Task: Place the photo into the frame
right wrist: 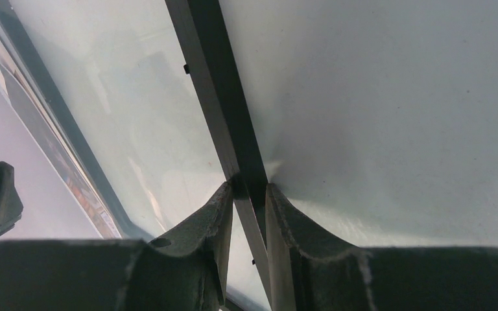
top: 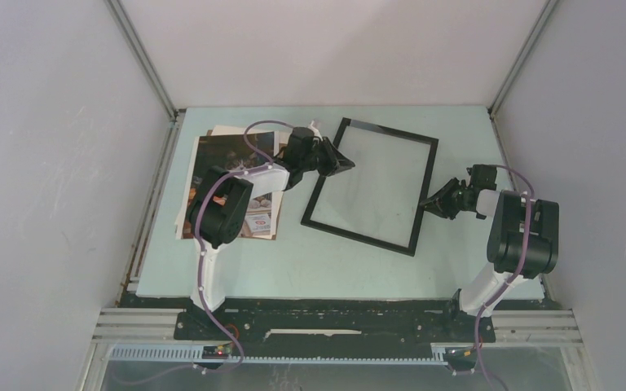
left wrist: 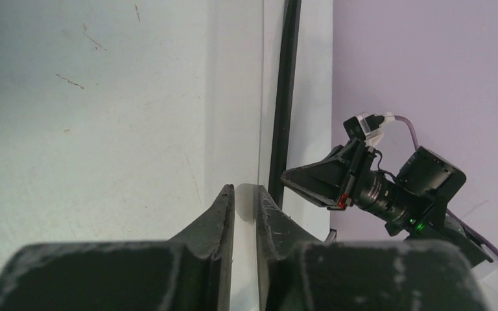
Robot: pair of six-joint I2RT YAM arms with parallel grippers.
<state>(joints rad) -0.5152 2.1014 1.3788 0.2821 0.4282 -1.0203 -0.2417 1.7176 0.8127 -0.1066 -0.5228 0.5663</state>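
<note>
While your right jaws are clamped on the frame (top: 391,130), the photo (top: 222,153) isn't in it yet, so the main bit of the job is all ahead of you.

The frame sits mid tabletop (top: 293,269), skewed a bit. In the right wrist view, the black rail on its 3 o'clock side is squeezed between both fingers (right wrist: 215,217), touching on each side. My guess is that's there to pin the frame so it can't skate around while the other arm works.

Your left jaws hang over the 10 o'clock part of the frame, just inside the left rail, with only a thin slit between the fingers (left wrist: 215,223). A thin pale line runs into that slit, maybe the pane's edge. I honestly can't tell if it's pinched or if they've got nothing.

The photo is out at 9 o'clock from the frame, near it but not touching. It lies face up on a few other sheets (top: 227,129), striped end toward 6 o'clock, with your left arm crossing over it. A flat glossy print like that will probably be fiddly to get an edge under, so I'd keep the frame pinned while you try.
</note>
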